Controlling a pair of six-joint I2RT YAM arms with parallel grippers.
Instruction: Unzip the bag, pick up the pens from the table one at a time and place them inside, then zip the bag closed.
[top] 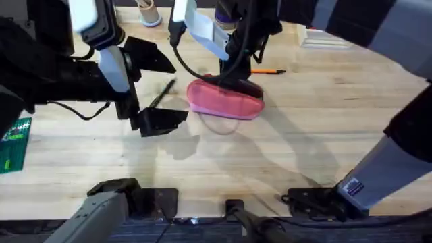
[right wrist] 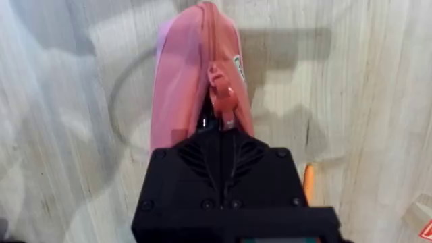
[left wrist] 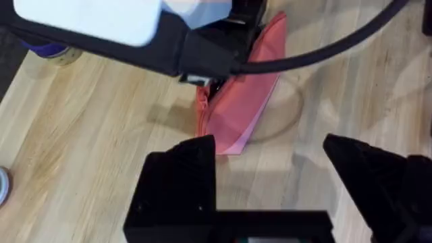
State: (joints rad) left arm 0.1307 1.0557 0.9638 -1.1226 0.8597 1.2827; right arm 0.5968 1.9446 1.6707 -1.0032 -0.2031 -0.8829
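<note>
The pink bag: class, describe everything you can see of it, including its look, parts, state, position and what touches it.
The pink bag is a soft, elongated fabric pouch lying on the wooden table near its middle. A zipper runs along its top, with a reddish pull tab. The right gripper sits on the top at the zipper, jaws shut together by the tab. The left gripper hovers open beside one end, not touching.

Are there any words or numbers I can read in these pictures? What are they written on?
None can be read.
The green card at the table's left edge has white print, too small to read.
The label on the right arm near its base is blurred.
The small white tag on the pink bag has a green mark, too small to read.
</note>
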